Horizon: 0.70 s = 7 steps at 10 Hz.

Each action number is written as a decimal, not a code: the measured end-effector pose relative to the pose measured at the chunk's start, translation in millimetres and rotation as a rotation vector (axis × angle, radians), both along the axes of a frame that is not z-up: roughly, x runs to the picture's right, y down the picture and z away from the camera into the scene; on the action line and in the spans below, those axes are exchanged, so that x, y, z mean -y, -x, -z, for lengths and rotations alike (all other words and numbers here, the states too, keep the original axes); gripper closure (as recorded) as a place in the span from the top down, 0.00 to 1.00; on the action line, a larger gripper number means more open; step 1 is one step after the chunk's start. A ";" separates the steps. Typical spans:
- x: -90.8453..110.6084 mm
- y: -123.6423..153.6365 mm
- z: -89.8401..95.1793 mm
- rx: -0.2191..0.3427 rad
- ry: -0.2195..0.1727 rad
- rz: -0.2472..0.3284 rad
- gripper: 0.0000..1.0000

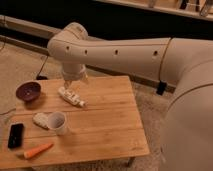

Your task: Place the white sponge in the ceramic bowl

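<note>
The white sponge lies on the wooden table at the left, touching the left side of a white mug. The ceramic bowl is dark maroon and stands at the table's far left corner, behind the sponge. My gripper hangs at the end of the big white arm over the table's back left part, high above it. It is to the right of the bowl and behind the sponge, apart from both. I see nothing held in it.
A black phone and an orange carrot lie near the table's front left edge. My white arm spans the view from the right. The floor around is carpet, with a dark wall behind.
</note>
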State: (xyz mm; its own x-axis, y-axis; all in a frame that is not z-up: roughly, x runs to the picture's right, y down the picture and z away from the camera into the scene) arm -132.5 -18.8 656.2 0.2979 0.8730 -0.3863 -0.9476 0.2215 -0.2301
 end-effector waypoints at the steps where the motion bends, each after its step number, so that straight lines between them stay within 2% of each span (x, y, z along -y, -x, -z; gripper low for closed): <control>1: -0.1 0.7 0.1 0.001 0.000 0.001 0.65; 7: 0.6 1.8 -0.9 0.008 -0.003 0.003 0.65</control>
